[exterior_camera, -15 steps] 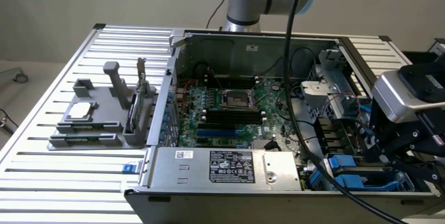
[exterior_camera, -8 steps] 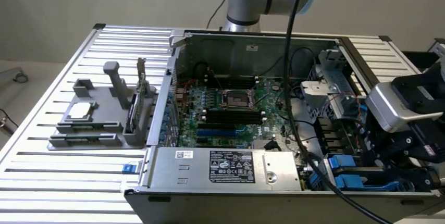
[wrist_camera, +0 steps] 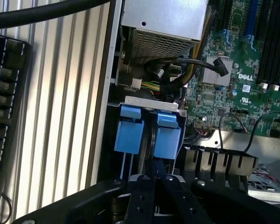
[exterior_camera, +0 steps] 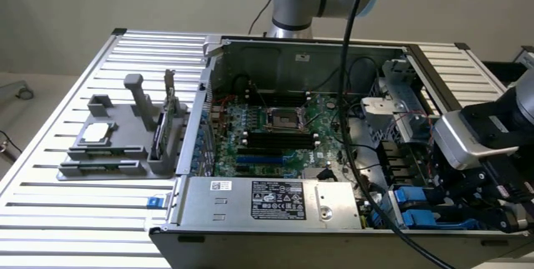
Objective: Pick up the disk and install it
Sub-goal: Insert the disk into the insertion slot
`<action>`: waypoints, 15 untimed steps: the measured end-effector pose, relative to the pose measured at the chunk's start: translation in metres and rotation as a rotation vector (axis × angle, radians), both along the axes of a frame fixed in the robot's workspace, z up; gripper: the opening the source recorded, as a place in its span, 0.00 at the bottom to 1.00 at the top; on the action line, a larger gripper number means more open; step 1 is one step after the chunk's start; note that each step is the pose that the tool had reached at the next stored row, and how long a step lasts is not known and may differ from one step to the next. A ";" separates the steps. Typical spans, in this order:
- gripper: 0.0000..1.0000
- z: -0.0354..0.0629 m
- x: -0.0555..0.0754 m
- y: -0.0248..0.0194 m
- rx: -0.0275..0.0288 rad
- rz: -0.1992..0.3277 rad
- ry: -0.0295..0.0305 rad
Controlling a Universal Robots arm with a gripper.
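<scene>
The disk [wrist_camera: 168, 140] stands on its thin edge in a slot at the corner of the computer case [exterior_camera: 250, 244]. Its blue end faces the gripper [wrist_camera: 154, 169], and the rest is hidden down in the slot. Another blue piece [wrist_camera: 129, 135] sits just beside it. The gripper is squeezed shut and holds nothing. Its tips are right by the blue end.

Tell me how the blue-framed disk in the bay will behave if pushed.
The disk shows thin blue plastic tabs, which may flex or crack under a hard push. Seated in the narrow bay, it probably slides straight rather than tipping.
</scene>
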State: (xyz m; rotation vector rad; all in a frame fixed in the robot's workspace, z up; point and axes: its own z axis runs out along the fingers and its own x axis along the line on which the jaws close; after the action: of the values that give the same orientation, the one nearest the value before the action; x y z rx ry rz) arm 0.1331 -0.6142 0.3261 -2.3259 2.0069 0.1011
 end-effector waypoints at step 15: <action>0.30 0.0147 0.000 -0.0039 0.0027 -0.005 0.0310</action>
State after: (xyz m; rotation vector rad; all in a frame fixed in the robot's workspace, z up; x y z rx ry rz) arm 0.1333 -0.6182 0.3408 -2.3323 2.0248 0.1404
